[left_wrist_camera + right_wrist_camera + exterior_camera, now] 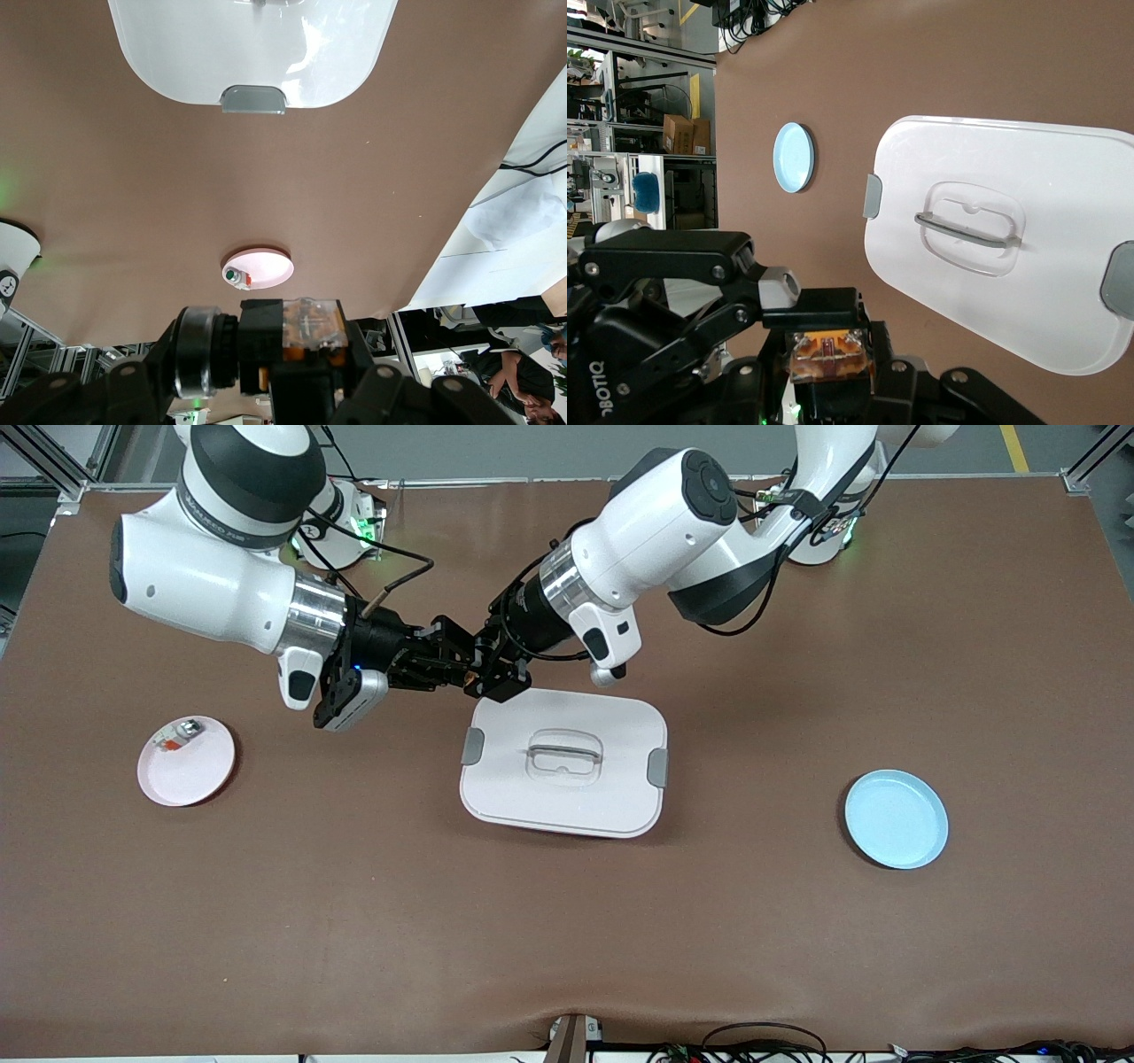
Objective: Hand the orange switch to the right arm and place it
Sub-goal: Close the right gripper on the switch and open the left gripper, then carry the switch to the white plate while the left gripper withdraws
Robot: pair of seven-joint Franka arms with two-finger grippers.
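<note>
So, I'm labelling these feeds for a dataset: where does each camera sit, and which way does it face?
Front view: high, across the table, facing the robots; both arms show, the left gripper and right gripper meeting above the table just past the white lidded box.
Left wrist view: on the left wrist, looking past the orange switch to the pink plate.
Right wrist view: on the right wrist, looking past the meeting fingers to the box and blue plate.
Shared: all three show the box.
</note>
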